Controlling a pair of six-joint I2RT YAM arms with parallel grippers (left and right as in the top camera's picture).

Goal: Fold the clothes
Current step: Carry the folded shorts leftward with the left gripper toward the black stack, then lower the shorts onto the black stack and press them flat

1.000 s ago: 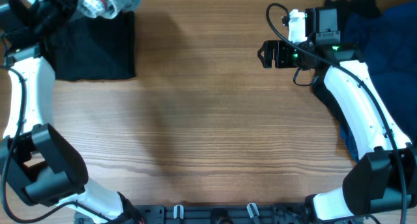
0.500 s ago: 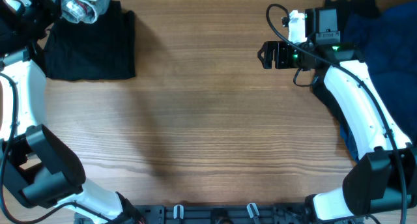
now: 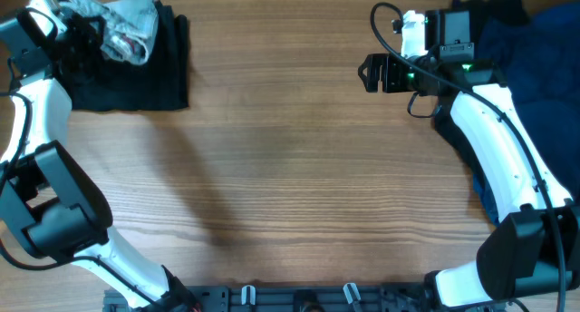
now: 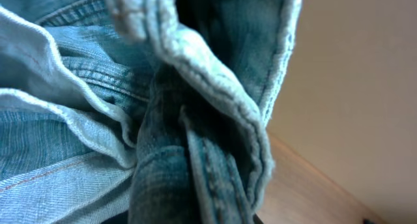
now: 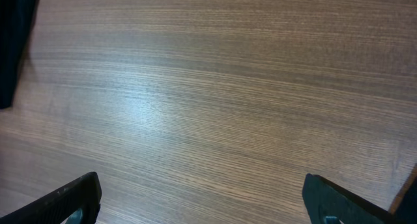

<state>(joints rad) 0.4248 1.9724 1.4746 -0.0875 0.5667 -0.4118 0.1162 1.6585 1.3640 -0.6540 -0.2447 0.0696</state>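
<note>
The wooden table (image 3: pixel 290 167) is bare across its middle; a dark blue pile of cloth (image 3: pixel 544 31) sits at its far right corner; a black garment (image 3: pixel 136 76) lies flat at the far left; the denim shorts (image 3: pixel 122 26) are bunched and crumpled over that garment's far edge, whether touching it I cannot tell, and fill the left wrist view with seams; the left gripper (image 3: pixel 89 29) is clamped on them; the right gripper (image 3: pixel 369 74) stands wide apart, holding nothing, over bare wood. The step looks like laying the shorts on the black garment; next the left gripper likely lets them go there.
</note>
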